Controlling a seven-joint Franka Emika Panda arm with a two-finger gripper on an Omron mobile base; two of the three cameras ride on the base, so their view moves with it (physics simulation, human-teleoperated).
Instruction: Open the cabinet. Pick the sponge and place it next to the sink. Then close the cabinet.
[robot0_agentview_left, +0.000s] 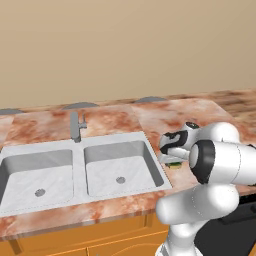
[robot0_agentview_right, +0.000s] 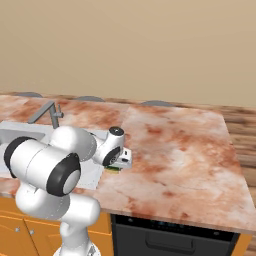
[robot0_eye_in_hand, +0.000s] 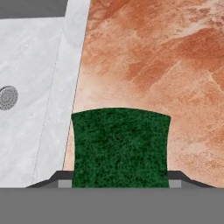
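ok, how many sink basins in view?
2: left basin and right basin, side by side in the counter, faucet behind the divider. None look hidden.

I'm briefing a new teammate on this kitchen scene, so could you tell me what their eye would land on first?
First, the white arm reaching over the marbled orange counter, its gripper low just right of the double sink. In the hand view, the green sponge sits between the fingertips, over the counter beside the sink's rim. Behind the sink stands a grey faucet.
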